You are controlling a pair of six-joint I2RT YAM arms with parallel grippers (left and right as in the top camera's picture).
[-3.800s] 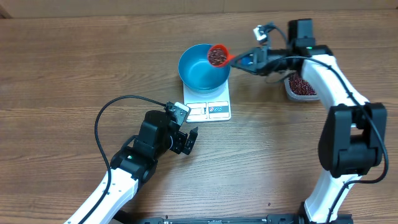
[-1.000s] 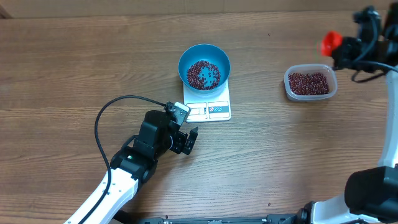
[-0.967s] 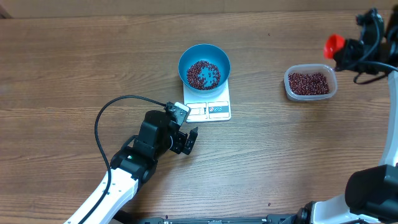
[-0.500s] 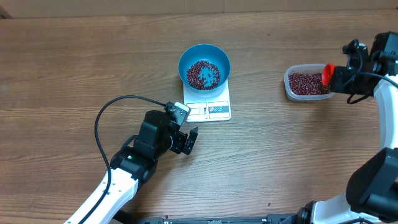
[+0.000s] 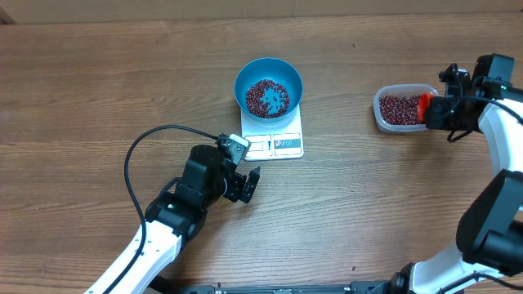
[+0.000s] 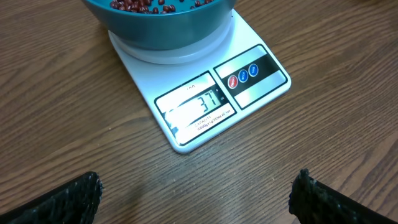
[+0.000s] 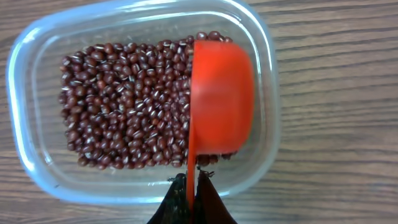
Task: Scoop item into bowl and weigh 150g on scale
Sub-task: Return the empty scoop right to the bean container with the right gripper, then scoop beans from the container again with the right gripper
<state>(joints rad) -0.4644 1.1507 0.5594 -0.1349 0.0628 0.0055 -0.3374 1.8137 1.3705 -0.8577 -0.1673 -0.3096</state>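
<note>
- The beans are small, dark red-brown and oval. They lie as a loose, shallow layer over the bottom of the bowl.
- The bowl is round, deep and blue. It stands on the rear part of the scale, near the middle of the table.
- The scale is flat, white and rectangular. Its front edge is uncovered, and the left wrist view shows 37 on the display.
- More of the same beans fill a clear tub with rounded corners, well to the right of the scale.
- A red scoop lies tilted inside the tub at its right end, with its rim edge against the beans there.
- The right gripper is pinched tight on the scoop's thin handle at the tub's near wall.
- The left gripper hovers near the front of the scale, its fingers spread wide and holding nothing.
- A black cable loops over the wood beside the left arm, away from the scale and tub.
</note>
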